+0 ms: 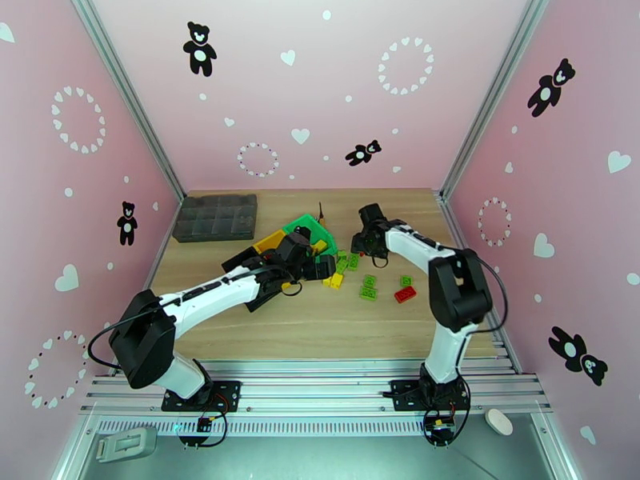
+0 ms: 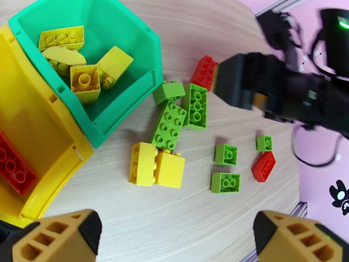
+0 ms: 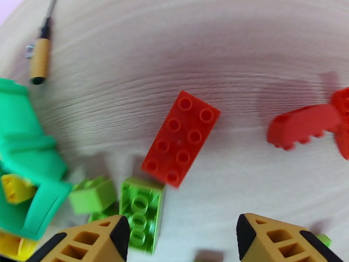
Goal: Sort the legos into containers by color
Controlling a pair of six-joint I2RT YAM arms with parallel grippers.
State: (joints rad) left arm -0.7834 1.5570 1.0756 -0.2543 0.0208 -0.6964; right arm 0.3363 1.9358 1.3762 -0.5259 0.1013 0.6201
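Yellow legos [image 2: 83, 66] sit in the green bin [image 2: 131, 36], loose bricks [image 2: 168, 125] lying on the table [image 2: 174, 223] beside it.

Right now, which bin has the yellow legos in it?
The green bin: several yellow bricks lie inside it. The yellow bin joined to its side holds a red brick instead.

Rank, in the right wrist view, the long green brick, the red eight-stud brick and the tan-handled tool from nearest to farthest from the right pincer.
1. Long green brick, lower left, beside a fingertip of the right pincer.
2. Red eight-stud brick, centre of view.
3. Tan-handled tool, far upper left.
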